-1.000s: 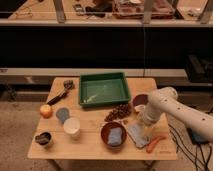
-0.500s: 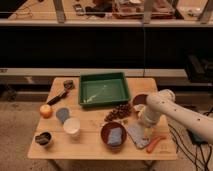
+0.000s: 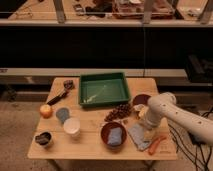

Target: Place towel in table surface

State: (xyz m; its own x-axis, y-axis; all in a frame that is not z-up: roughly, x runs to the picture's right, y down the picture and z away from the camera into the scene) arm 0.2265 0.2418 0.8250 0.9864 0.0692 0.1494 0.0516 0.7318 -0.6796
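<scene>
- The hand sits low at the end of the white arm, which reaches in from the right. It is over the near right part of the bench.
- I cannot tell whether the hand is released, clenched or grasping anything. The arm's wrist covers it from my view.
- The towel lies rumpled on the bench directly under and just left of the hand. I cannot tell whether the hand touches it.
- An orange-red elongated item lies just right of the hand, toward the near edge.
- A red-brown bowl stands just left of the towel, with a bluish folded cloth inside.
- A dark cluster lies beyond and left of the hand, and a dark bowl lies straight beyond.
- The green tray is farther back and to the left.
- Well left of the hand are a white cup, a grey disc, an orange fruit and a small dark dish.
</scene>
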